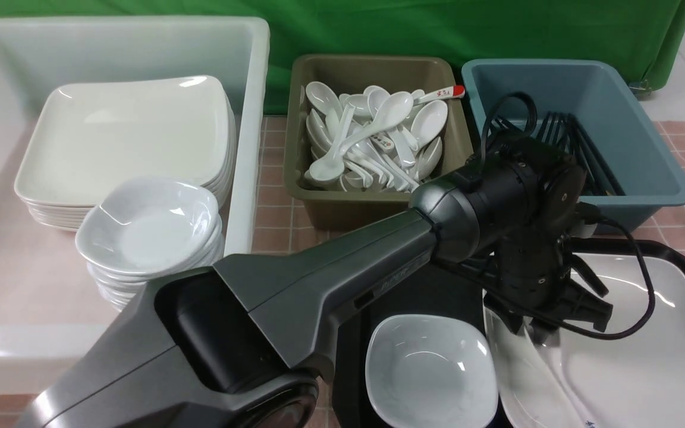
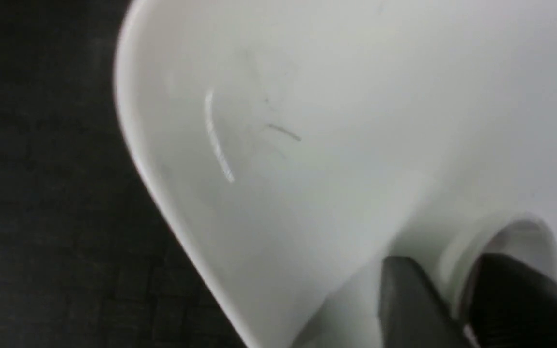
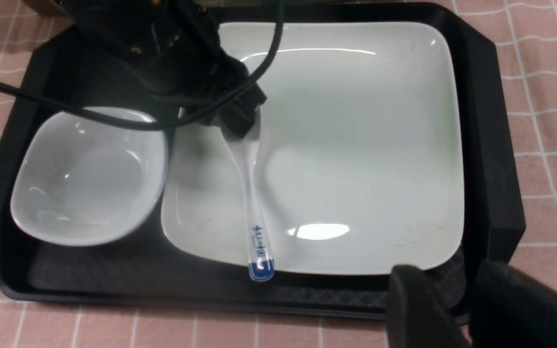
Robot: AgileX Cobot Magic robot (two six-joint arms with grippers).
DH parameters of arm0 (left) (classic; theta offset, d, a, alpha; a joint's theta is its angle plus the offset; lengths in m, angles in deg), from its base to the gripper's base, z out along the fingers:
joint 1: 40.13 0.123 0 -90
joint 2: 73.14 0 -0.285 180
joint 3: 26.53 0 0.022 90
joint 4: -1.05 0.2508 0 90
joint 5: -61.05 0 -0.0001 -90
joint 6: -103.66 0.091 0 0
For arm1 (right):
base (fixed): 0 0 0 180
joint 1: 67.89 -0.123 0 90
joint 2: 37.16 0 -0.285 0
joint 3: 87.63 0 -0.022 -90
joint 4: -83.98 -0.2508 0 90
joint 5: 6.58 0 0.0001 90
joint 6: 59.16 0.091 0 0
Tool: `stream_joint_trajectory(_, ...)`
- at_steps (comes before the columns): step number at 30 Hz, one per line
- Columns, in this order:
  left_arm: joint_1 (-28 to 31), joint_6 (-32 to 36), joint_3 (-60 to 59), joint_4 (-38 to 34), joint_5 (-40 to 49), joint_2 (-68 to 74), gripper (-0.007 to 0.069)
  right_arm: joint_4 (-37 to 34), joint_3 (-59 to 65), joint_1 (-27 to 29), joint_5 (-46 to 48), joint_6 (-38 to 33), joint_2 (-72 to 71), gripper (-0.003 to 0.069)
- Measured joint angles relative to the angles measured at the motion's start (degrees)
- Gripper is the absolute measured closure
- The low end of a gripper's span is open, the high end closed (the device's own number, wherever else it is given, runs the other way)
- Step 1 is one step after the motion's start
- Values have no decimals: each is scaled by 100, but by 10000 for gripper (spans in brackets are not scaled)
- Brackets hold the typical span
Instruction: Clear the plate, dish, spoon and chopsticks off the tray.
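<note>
Jaws on the left pinch the spoon (image 3: 254, 193), right ones gape empty; plate (image 3: 356, 145), dish (image 3: 90, 179) still on tray (image 3: 491, 145), no chopsticks there.

Far left of the left fingers (image 2: 404, 304): white tub (image 1: 253, 119), holding a plate stack (image 1: 122, 137) and a bowl stack (image 1: 146, 226) just in front of it. Beyond the fingers, a little left: olive bin (image 1: 348, 208), heaped with white spoons (image 1: 372, 137); a red-tipped spoon (image 1: 446, 93) rests at its far right corner. Beyond, slightly right: blue bin (image 1: 646, 137), black sticks (image 1: 580, 148) inside. Pink checked cloth (image 1: 274, 220) under the bins. Green cloth (image 1: 437, 24) hangs farthest back.
</note>
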Motion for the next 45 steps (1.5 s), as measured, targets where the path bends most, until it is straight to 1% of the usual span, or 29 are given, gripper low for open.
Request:
stream_joint_trajectory(1,1,-18,0,-5,0,-1,502,0,0,0,0,0,0,419)
stream_joint_trajectory(2,32,-90,0,-5,26,-32,555,0,0,0,0,0,0,419)
stream_joint_trajectory(3,49,-115,0,-5,51,-63,566,0,0,0,0,0,0,419)
stream_joint_trajectory(9,176,-95,-5,101,91,-332,565,0,0,0,0,0,0,419)
stream_joint_trajectory(15,448,39,-5,102,109,-959,565,0,0,0,15,0,0,419)
stream_joint_trajectory(18,903,39,-5,180,52,-1396,565,0,0,0,14,2,0,419)
stream_joint_trajectory(20,1249,32,-5,352,-202,-1547,565,0,0,0,14,2,0,419)
stream_joint_trajectory(21,1324,23,-5,387,-264,-1573,565,0,0,0,8,2,0,419)
stream_joint_trajectory(22,1589,16,-5,430,-480,-1648,565,0,0,0,-6,2,0,419)
stream_joint_trajectory(23,1736,16,-5,430,-602,-1667,565,0,0,0,-12,2,0,419)
stream_joint_trajectory(25,2140,11,-5,311,-986,-1673,565,0,0,0,-27,2,0,419)
stream_joint_trajectory(26,2172,11,-5,294,-1019,-1667,565,0,0,0,-27,2,0,419)
stream_joint_trajectory(29,2563,16,-5,-54,-1550,-1511,564,0,0,0,-34,2,0,419)
stream_joint_trajectory(31,2658,16,-5,-127,-1756,-1438,558,0,0,0,-46,2,0,419)
stream_joint_trajectory(32,2754,16,-5,-143,-2035,-1313,532,0,0,0,-46,2,0,419)
stream_joint_trajectory(33,2754,16,-5,-143,-2035,-1301,528,0,0,0,-46,2,0,419)
stream_joint_trajectory(35,2834,16,-5,-123,-2256,-1194,476,0,0,0,-46,2,0,419)
stream_joint_trajectory(37,2908,16,-5,-89,-2392,-1091,391,0,0,0,-46,2,0,419)
stream_joint_trajectory(38,2928,16,-9,-84,-2406,-1054,335,0,0,0,-46,2,0,419)
stream_joint_trajectory(39,2937,16,-9,-84,-2406,-1053,312,0,0,0,-46,2,0,419)
stream_joint_trajectory(42,2981,16,-9,-156,-2090,-1102,220,0,0,0,-46,1,0,419)
stream_joint_trajectory(44,2981,16,4,-183,-1714,-1189,206,0,0,0,-46,7,0,419)
stream_joint_trajectory(45,2981,16,37,-189,-1384,-1261,210,0,0,0,-46,-1,0,419)
